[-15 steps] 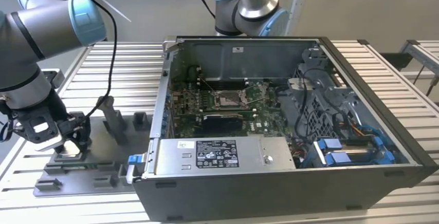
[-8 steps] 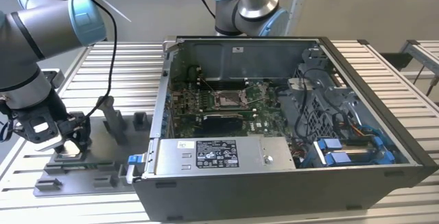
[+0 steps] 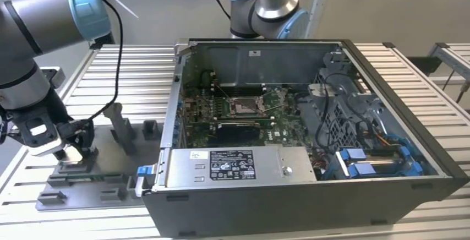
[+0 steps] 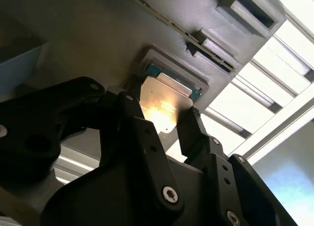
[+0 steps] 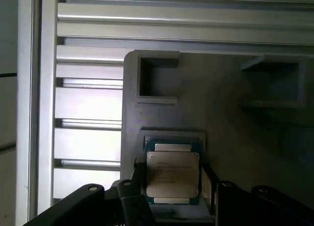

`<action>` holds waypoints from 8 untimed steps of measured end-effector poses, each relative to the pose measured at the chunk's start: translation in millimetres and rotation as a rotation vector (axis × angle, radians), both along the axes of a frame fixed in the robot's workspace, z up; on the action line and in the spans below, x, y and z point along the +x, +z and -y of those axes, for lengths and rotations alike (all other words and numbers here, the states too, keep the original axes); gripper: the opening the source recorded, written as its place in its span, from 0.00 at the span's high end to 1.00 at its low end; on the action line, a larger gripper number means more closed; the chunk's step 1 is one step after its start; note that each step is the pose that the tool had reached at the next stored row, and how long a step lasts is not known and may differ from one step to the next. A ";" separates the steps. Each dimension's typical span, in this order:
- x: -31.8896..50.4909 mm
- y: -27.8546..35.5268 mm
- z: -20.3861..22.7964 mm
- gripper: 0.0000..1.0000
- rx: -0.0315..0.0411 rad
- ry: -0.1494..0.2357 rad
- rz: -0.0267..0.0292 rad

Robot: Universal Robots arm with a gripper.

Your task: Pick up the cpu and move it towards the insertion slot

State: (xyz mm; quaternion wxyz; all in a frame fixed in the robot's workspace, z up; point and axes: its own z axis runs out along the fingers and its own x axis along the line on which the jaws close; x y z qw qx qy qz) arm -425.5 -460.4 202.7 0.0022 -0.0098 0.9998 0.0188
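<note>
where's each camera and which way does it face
Exterior view: off the arm, looks into the open case; hand at the exterior view's left.
Second wrist view: rides the arm, slanting at the cpu past the hand.
First wrist view: rides the arm, square onto the cpu, hand beside it.
Wrist views share cpu and hand.

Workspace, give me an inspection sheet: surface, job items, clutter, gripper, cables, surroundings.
Surface: slatted metal table carrying a grey fixture plate and an open computer case.
Job's things: cpu lying in the fixture plate's pocket; insertion slot on the green board inside the case.
Clutter: grey posts standing on the plate.
Grippers: gripper low over the cpu.
Cables: black cable hanging off the arm; black wires inside the case.
Surroundings: pale wall behind.
</note>
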 end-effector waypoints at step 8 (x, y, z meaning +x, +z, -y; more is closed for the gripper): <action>0.0 23.8 0.0 1.00 0.0000 0.000 0.0000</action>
